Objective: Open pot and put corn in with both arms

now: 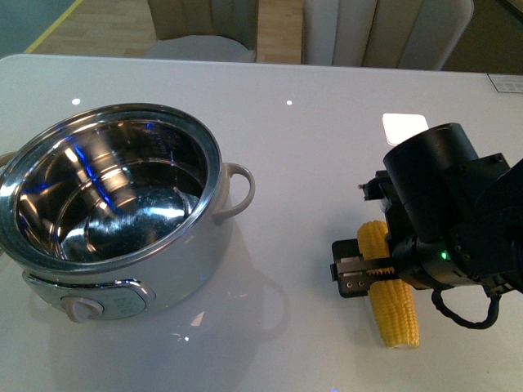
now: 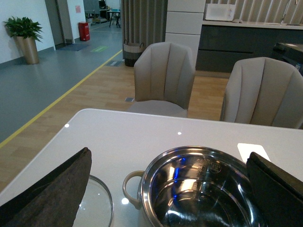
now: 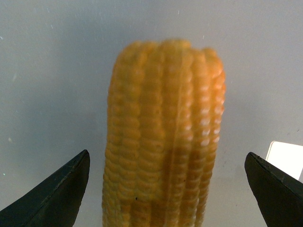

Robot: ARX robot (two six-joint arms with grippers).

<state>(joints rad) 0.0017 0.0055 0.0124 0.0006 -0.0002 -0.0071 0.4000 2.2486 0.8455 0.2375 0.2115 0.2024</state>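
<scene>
Right gripper (image 3: 166, 156) hangs low over the corn (image 1: 396, 314). Its jaws are spread wide, one finger on either side of the cob and neither touching it, so it holds nothing. The straddle looks deliberate: the fingers sit across the cob's length, so closing them would pinch its thick part rather than the tapered tip, where it could slip. The corn lies flat on the table (image 1: 310, 139), well to the right of the pot (image 1: 196, 261) and clear of its handle.

The pot stands uncovered, its steel bowl bare and empty. The glass lid (image 2: 97, 205) rests flat on the table just left of the pot, beside its left handle and away from the side where the corn lies. By my reading the opening step is done, and grasping the corn is the step in hand.

The left gripper (image 2: 169, 153) hovers above the pot, seemingly toward its near-left side, with jaws wide apart and empty. It does not show in the front view. Placed there, it is off the line between corn and pot, which I judge leaves the right arm free to carry the cob over the rim.
</scene>
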